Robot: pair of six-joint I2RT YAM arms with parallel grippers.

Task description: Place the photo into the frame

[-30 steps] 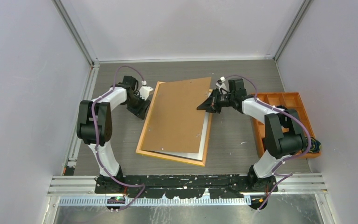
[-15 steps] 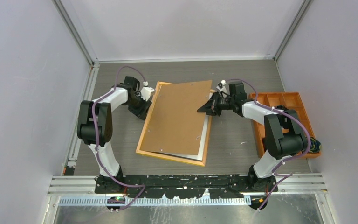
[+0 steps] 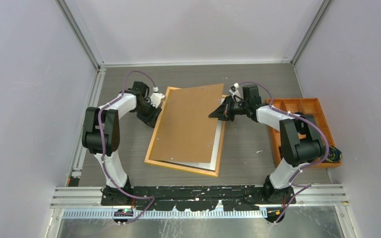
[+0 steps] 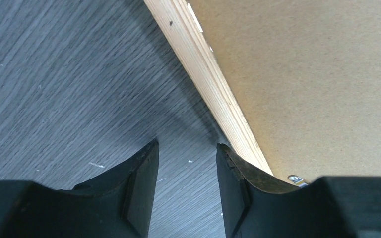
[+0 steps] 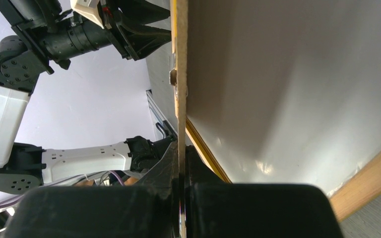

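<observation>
The frame (image 3: 155, 140) lies face down mid-table, its wood-coloured back rim up. Inside it rests the photo (image 3: 201, 165), white reverse up, showing only as a strip along the near and right sides. A brown backing board (image 3: 191, 124) covers most of it, skewed and lifted at its right edge. My right gripper (image 3: 217, 113) is shut on that edge (image 5: 180, 99), with the photo's white reverse (image 5: 287, 99) below. My left gripper (image 3: 151, 116) stands open on the table just outside the frame's left rail (image 4: 213, 94), with nothing between its fingers (image 4: 186, 148).
An orange compartment tray (image 3: 297, 101) stands at the right wall behind my right arm. White enclosure walls close in the left, back and right. Metal rails run along the near edge (image 3: 198, 198) and the left side.
The backing board has hardly moved. My right gripper has hardly moved either. The left gripper has hardly moved.
</observation>
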